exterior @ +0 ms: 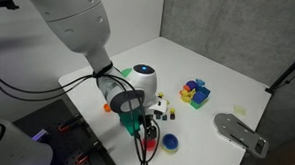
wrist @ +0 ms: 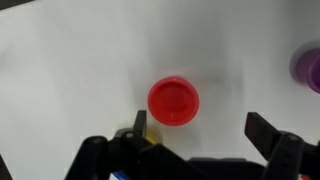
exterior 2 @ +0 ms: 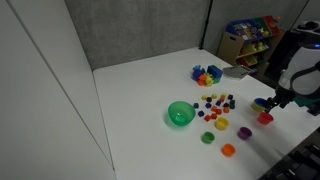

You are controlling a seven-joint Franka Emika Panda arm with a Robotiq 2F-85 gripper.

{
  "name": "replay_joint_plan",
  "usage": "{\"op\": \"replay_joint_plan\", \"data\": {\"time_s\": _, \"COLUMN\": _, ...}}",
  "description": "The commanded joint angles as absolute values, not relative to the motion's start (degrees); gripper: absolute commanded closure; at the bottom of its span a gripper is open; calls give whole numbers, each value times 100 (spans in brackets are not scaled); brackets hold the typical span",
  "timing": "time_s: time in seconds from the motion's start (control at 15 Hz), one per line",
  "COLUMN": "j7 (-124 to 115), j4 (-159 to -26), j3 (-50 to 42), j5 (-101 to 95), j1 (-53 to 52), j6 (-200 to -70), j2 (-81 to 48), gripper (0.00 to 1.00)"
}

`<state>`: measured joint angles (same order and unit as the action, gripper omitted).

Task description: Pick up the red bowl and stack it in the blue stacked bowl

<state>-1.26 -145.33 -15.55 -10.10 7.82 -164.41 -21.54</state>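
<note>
The red bowl (wrist: 173, 101) sits upside-up on the white table in the wrist view, just beyond my left fingertip and left of the gap's centre. My gripper (wrist: 200, 128) is open and empty, hovering above it. In an exterior view the red bowl (exterior 2: 265, 118) lies right under the gripper (exterior 2: 271, 104) near the table's edge. In an exterior view the blue bowl (exterior: 170, 143) sits on the table close beside the gripper (exterior: 145, 130). I cannot make out the blue bowl in the wrist view.
A larger green bowl (exterior 2: 180, 114) stands mid-table. Small cups lie near it: purple (exterior 2: 246, 132), orange (exterior 2: 229, 150), green (exterior 2: 209, 138). A multicoloured cluster (exterior 2: 207, 75) and scattered small pieces (exterior 2: 215, 103) lie further back. A grey object (exterior: 240, 132) sits at the table edge.
</note>
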Motion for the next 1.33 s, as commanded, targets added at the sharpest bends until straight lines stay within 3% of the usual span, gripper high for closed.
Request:
{"op": "replay_joint_plan", "data": {"time_s": 0.0, "j7": -13, "j4": -14454, "j3": -1335, "j5": -735, "j1": 922, "j6": -16662, "j2": -2438, "gripper": 0}}
{"op": "replay_joint_plan", "data": {"time_s": 1.07, "j7": -9, "j4": -13373, "j3": -844, "j5": -34, "j1": 1196, "j6": -16956, "j2": -3875, "gripper": 0}}
{"op": "replay_joint_plan", "data": {"time_s": 1.13, "j7": -7, "j4": -13350, "j3": -857, "j5": -42, "j1": 1194, "j6": -16973, "j2": -3917, "gripper": 25}}
{"op": "replay_joint_plan", "data": {"time_s": 1.27, "j7": -1, "j4": -13335, "j3": -860, "j5": -44, "j1": 1199, "j6": -16946, "j2": -3937, "gripper": 34}}
